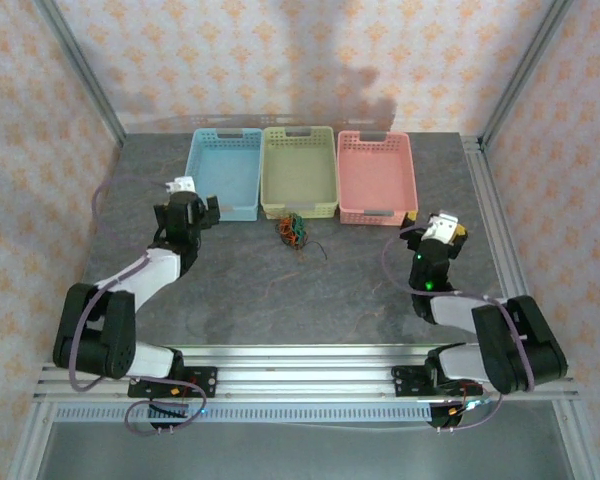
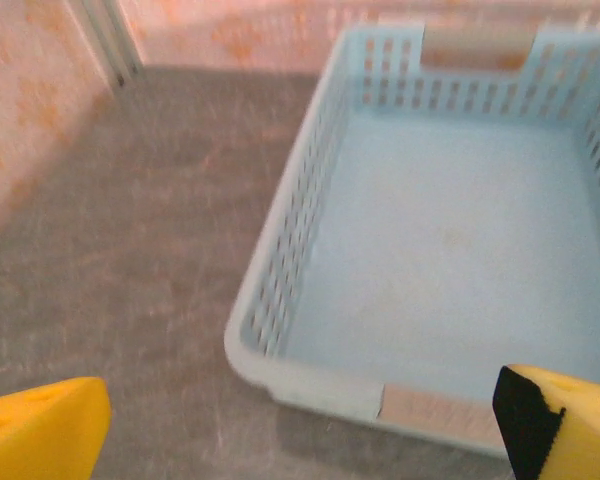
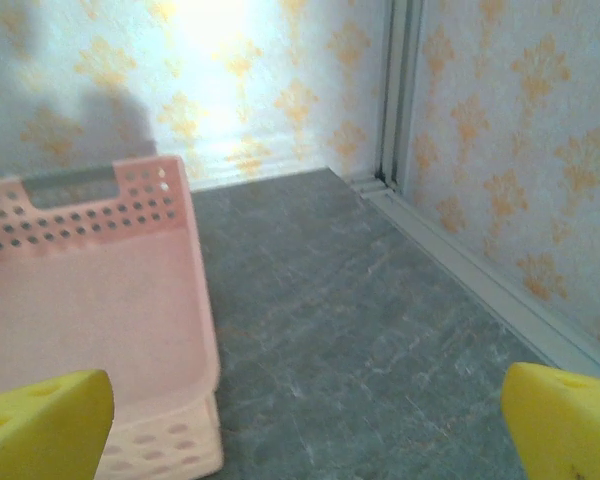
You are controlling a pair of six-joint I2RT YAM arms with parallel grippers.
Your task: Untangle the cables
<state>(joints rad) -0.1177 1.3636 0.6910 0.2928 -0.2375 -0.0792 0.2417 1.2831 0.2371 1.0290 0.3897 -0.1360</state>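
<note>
Evidently nothing is done: the cables [image 1: 294,232] lie knotted beside the middle basket [image 1: 298,131], with left gripper [image 1: 192,200] and right gripper [image 1: 442,228] both wide and empty.

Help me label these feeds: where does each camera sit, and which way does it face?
Top external: above and behind, looking down on table, cables, left arm, right arm.
Left wrist: on its arm, facing the blue basket; open left gripper below.
Right wrist: on its arm, facing the pink basket and far corner; open right gripper below.
Shared: top view also shows both baskets.
</note>
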